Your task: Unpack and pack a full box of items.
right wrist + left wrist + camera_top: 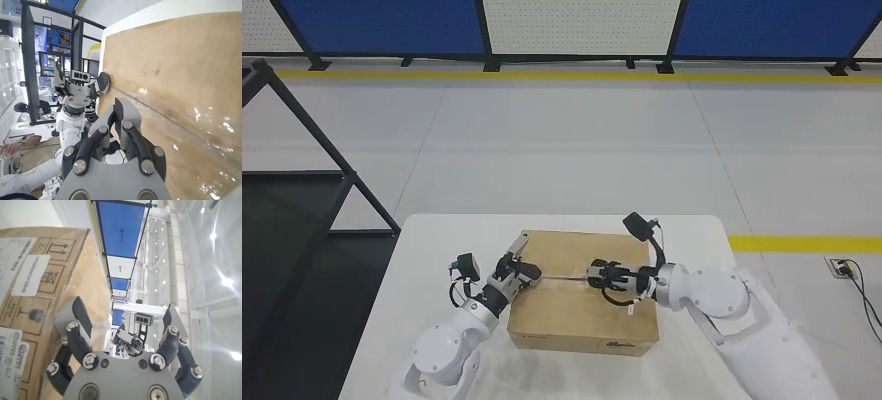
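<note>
A closed cardboard box (pixel 582 320) lies in the middle of the white table (pixel 422 260), its top seam (pixel 170 115) sealed with clear tape. My left gripper (pixel 522 270) is at the box's left end and stands open (pixel 124 306). One of its pads (pixel 83 315) rests against the box (pixel 37 275) at the upper edge, while the other finger is in free air. My right gripper (pixel 594 274) hovers low over the box top (pixel 170 66) beside the seam, with its fingers (pixel 118 106) shut together. The two grippers face each other along the seam.
A black metal frame (pixel 302 200) stands just left of the table. Blue and white partition panels (pixel 572 25) line the back, past open grey floor. Bare table surface borders the box on its left and right.
</note>
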Tool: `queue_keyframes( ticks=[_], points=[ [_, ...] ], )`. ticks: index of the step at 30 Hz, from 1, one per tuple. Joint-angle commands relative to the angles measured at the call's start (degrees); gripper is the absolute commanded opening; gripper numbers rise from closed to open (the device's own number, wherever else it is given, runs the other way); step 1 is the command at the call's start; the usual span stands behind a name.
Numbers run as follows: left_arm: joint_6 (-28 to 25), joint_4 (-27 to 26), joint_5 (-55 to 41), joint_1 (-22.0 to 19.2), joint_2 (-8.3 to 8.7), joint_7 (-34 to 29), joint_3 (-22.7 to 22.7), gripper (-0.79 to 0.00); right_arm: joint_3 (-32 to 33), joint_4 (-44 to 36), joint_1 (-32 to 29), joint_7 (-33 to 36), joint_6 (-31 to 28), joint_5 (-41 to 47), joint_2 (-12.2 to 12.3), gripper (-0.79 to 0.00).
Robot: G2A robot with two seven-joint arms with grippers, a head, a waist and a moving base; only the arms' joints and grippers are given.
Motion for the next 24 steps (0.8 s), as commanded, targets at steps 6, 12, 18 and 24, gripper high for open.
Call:
queue_keyframes(
  ticks=[6, 12, 18, 24],
  points=[
    [0.4, 0.9, -0.1, -0.6, -0.2, -0.2, 0.0, 0.0, -7.0, 5.5, 5.8, -1.1, 0.9, -0.9, -2.5, -0.785],
    [0.5, 1.3, -0.2, -1.0, -0.39, -0.3, 0.1, 0.0, -9.5, 10.3, 8.3, -1.2, 2.3, 0.1, -4.1, -0.785],
    [0.5, 1.8, -0.1, -1.4, -0.56, -0.4, 0.2, 0.0, -8.5, 12.0, 8.0, -1.0, 4.1, 0.4, -4.2, -0.785],
    [0.7, 2.1, -0.2, -1.6, -0.72, -0.2, 0.2, 0.0, -5.9, 9.9, 6.1, -1.1, 5.9, -2.0, -3.3, -0.785]
  ],
)
